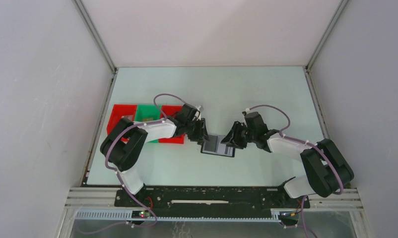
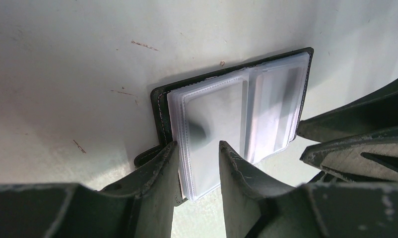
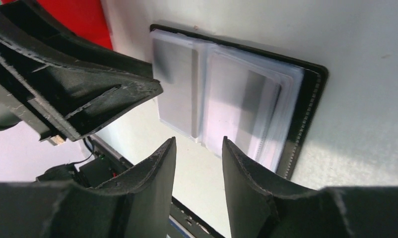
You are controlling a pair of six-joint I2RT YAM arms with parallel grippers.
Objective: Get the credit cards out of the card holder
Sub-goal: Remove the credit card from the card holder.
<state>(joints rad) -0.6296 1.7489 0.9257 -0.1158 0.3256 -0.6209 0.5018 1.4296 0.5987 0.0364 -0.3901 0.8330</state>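
Action at mid-table: the flat black folding card holder (image 1: 218, 145) was laid open on the pale table (image 1: 246, 94), flanked by the two tools. The left gripper (image 2: 198, 145) was seen with its jaws parted and nothing pinched. A corner of the stacked clear plastic sleeves (image 2: 197, 173) was poked into the gap between its fingers, though whether it was touched could not be told. The rest of the holder was spread just ahead of the tips. The thin grey credit cards (image 2: 212, 111) were tucked inside those sleeves, one showing on each panel, none drawn out.

From the opposite side, the right gripper (image 3: 199, 141) was likewise held unclenched, jaws spread. The holder's near edge was set just beyond its fingertips, with no contact that could be made out. The left tool's dark fingers were seen ahead and to the left of it, lowered beside the holder's far panel. Red and green plastic trays (image 1: 146, 113) were lined up behind the left gripper, under its arm, well apart from the holder.
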